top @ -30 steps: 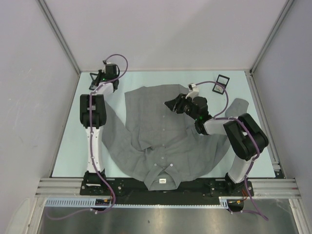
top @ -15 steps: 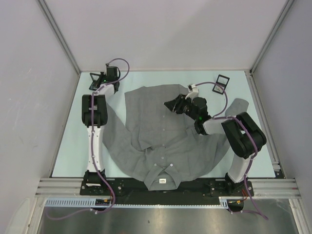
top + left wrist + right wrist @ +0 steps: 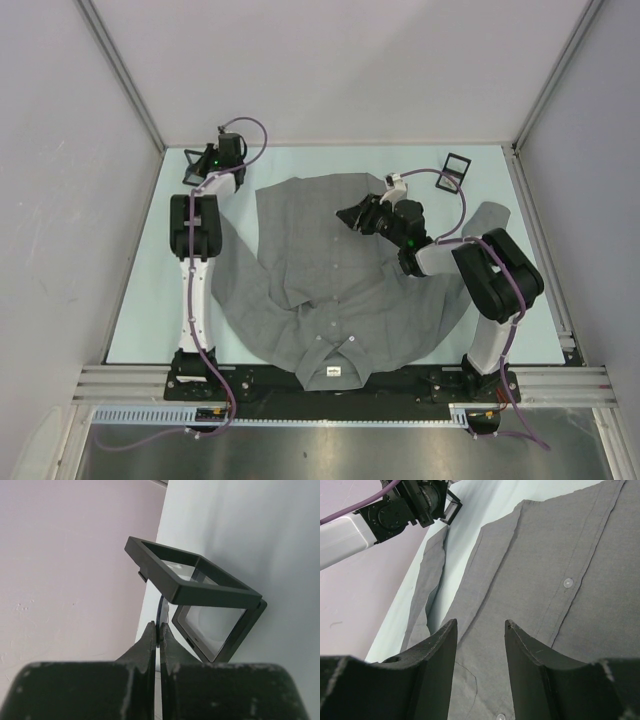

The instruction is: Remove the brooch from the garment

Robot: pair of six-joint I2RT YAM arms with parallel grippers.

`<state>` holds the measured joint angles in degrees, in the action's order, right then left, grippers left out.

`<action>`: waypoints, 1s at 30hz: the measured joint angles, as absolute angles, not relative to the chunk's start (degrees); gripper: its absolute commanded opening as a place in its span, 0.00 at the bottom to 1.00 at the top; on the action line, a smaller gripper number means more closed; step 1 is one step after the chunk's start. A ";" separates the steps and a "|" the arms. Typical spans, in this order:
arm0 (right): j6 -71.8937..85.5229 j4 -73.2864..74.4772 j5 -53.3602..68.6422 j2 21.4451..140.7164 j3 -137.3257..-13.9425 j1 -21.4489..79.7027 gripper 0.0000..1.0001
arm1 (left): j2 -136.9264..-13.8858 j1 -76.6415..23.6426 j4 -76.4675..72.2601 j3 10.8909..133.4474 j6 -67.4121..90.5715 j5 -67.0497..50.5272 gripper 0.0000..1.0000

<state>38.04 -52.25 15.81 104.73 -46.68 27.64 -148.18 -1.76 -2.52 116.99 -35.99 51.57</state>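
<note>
Now left jaws shut, maybe pinching dark sliver (image 3: 160,612); right jaws part-open, empty, over garment (image 3: 545,555)

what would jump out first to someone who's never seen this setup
A big grey shirt lies spread across the middle of the table, collar toward the arm bases. The right end effector hangs open over the shirt's far part. The left end effector is shut, off in the far left corner beside an open black case; another case sits at the far right.
</note>
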 measured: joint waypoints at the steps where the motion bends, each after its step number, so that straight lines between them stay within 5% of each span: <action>1: 38.13 -52.25 15.92 104.79 -46.72 27.64 0.47 | -148.42 -1.78 -2.76 117.23 -36.38 51.83 0.00; 30: 39.51 -53.49 17.04 105.86 -47.31 27.24 0.46 | -150.15 -2.28 -5.78 117.78 -41.21 49.43 0.04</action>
